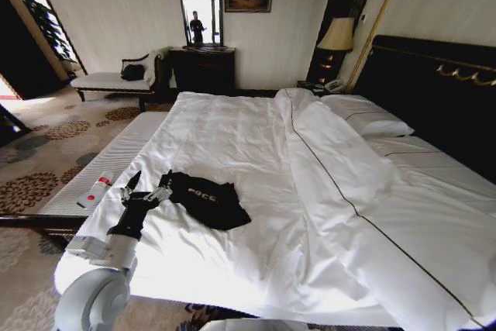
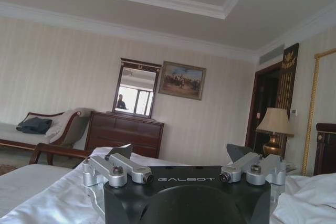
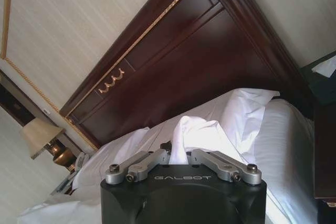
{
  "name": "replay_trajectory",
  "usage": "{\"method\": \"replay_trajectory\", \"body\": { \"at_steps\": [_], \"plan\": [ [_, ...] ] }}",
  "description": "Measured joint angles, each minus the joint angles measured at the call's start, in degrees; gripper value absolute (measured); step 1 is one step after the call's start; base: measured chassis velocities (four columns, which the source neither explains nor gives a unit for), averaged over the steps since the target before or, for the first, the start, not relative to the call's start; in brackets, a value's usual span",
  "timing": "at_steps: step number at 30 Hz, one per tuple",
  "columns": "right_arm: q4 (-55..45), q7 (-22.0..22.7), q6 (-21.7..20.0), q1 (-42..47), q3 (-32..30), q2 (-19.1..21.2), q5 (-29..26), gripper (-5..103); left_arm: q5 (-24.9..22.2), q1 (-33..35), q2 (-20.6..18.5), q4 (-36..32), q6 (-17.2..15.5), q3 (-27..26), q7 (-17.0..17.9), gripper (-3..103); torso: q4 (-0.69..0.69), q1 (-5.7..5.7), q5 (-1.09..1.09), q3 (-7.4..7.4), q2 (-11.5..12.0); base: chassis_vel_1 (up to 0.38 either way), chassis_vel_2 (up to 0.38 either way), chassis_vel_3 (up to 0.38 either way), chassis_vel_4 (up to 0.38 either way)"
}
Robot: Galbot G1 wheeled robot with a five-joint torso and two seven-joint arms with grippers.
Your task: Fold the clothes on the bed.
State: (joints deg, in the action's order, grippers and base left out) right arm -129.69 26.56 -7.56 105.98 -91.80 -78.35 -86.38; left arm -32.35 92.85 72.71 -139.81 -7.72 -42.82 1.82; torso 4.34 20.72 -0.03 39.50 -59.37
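Bed, centre and right of the head frame: white duvet and pillows, with a thin dark piping line running diagonally across the cover. Headboard, upper right: very dark wood; in the right wrist frame it reads reddish-brown with gold trim. T-shirt, lower left of centre: black, with small white lettering. Left gripper, lower left: black body with silver-grey metal links. Package, on the bench at left: white with red. Carpet, left side: beige with dark floral medallions. Bench, left of the bed: white with fine ribbing.
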Motion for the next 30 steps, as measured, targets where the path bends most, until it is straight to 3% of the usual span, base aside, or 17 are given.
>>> {"method": "replay_trajectory", "body": {
  "at_steps": [7, 17, 30],
  "plan": [
    [-0.9, 2.4, 1.8, 2.4, -3.2, -1.4, 1.0, 3, -0.9, -1.2, -0.5, 0.4, 0.0, 0.5, 0.0, 100, -0.03, 0.0, 0.01, 0.0, 0.0, 0.0, 0.0, 0.0, 0.0],
    [0.2, 6.0, 1.9, 5.1, -3.3, -5.3, 9.2, 3, -2.8, -3.9, -1.8, 1.5, 0.0, 1.5, 0.3, 100, -0.04, 0.0, 0.01, 0.0, 0.0, 0.0, 0.0, 0.0, 0.0],
    [9.4, 5.4, 3.3, 4.4, -1.2, -3.7, 15.0, 3, -3.6, -4.2, -3.2, 2.5, 0.5, 1.8, 0.6, 100, -0.03, 0.01, 0.01, 0.0, 0.0, 0.0, 0.0, 0.0, 0.0]
  ]
}}
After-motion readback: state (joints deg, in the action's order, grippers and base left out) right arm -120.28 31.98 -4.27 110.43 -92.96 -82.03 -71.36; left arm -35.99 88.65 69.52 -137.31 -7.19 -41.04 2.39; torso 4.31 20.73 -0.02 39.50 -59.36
